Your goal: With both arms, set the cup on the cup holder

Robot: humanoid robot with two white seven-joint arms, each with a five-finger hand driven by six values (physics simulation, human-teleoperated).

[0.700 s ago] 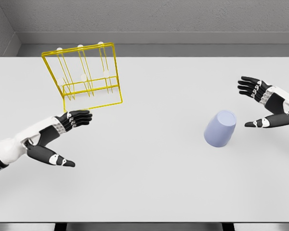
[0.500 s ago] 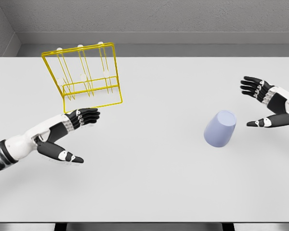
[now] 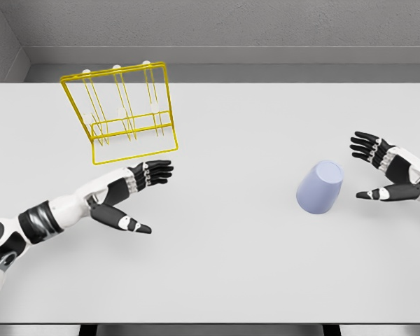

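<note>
1. The left hand (image 3: 129, 196) is seen low on the left side of the white table (image 3: 224, 273), its white arm reaching in from the lower left edge. The fingers (image 3: 157, 170) are held apart and stretched toward the middle of the table, the thumb is splayed below them, and nothing is gripped.
2. Just behind and above that hand, the yellow wire cup holder (image 3: 122, 112) is found standing near the far left of the table. It appears tilted back, though its true lean cannot be judged from this head view. White-tipped pegs are seen along its top rail. The hand is kept clear of it, with no contact.
3. No brand, label or writing can be read on the holder, the arm or the table.
4. Right of centre, the pale lavender cup (image 3: 320, 187) is seen standing upside down on the table, its flat base turned up toward the camera. It is well apart from the cup holder.
5. At the far right edge, the right hand (image 3: 390, 171) is held just beside the cup, not touching it. Its fingers are spread wide above and the thumb is set apart below, and nothing is held.
</note>
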